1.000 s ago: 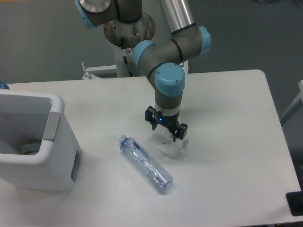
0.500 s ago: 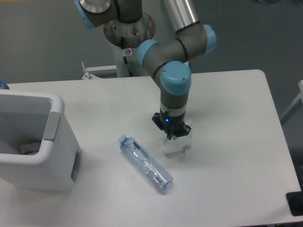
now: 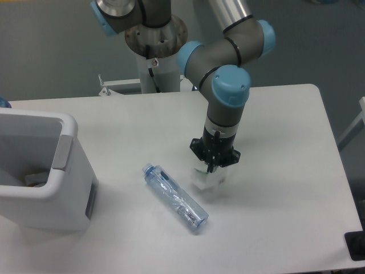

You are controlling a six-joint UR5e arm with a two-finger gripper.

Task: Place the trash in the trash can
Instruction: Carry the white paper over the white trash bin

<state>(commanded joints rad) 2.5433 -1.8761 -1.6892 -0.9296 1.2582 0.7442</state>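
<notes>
White wrapper (image 3: 206, 180): crumpled, held in the gripper, off the table (image 3: 285, 188)
Gripper (image 3: 212, 166): pointing down onto the wrapper – closed on it
Bottle (image 3: 175, 197): clear bluish, lying flat
Trash can (image 3: 43, 171): white – well left of the bottle

No text, label or number is clear enough to read
</notes>
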